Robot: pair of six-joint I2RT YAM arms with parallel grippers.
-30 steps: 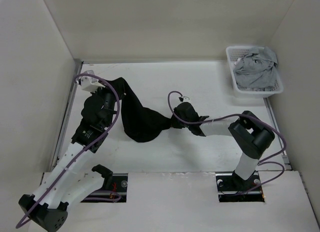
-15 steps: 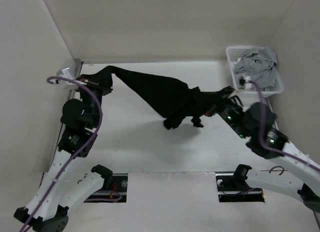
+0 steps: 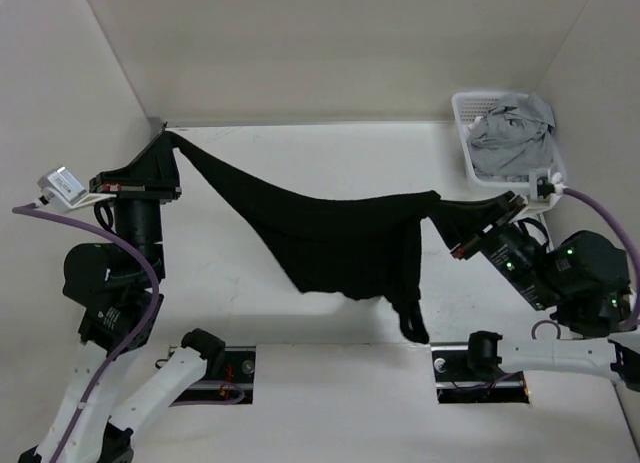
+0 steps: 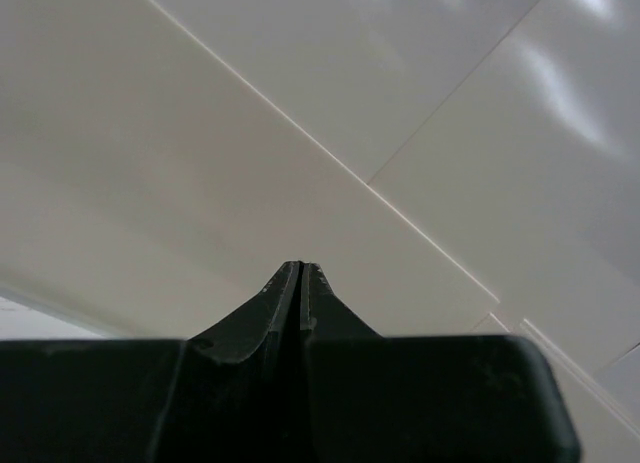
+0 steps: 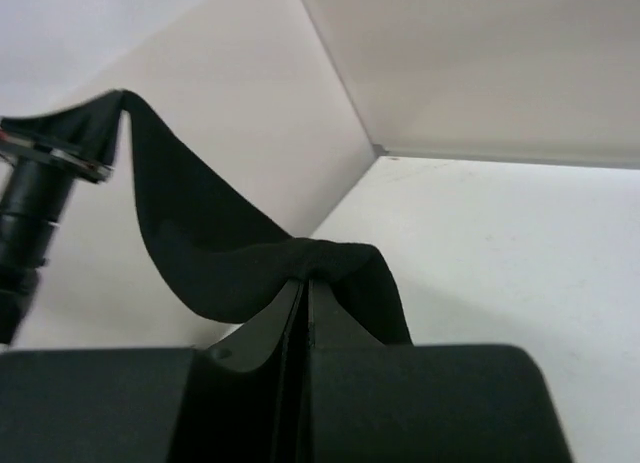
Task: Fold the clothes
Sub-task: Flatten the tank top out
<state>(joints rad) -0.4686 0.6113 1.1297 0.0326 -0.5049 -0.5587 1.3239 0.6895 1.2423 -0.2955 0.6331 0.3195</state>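
The black soft-fabric T-shirt-like garment (image 3: 340,238) hangs in the air btwn the two arms, above the white table (image 3: 300,318). It is strung like a hammock, w/ the middle sagging and one loose tail dangling lowest at the near right.

The left gripper (image 3: 165,140) is up high by the far-left corner. Its jaws are pressed together, and its own wrist cam shows only the closed fingers (image 4: 285,293), no cloth. The top and right wrist views show fabric running straight off its tip, so it prob. pinches only a thin bit of edge.

The right gripper (image 3: 462,228) sits just beside the white plastic basket (image 3: 466,158), which holds a light grey garment (image 3: 510,138). This gripper is clamped on a thin layer that drapes over its fingertips. Which part of the shirt that is can't be told.

- **Handling:** the cloth looks light, limp and not fragile. It won't keep a shape and will droop and bunch wherever it is unsupported.
- **Risk:** a thin pinch could slip if the span is pulled tight.
- **Where to hold:** matching corners at the shoulders or hem look best, since a doubled seam gives the fingers more to bite. That way it should spread flat when lowered.
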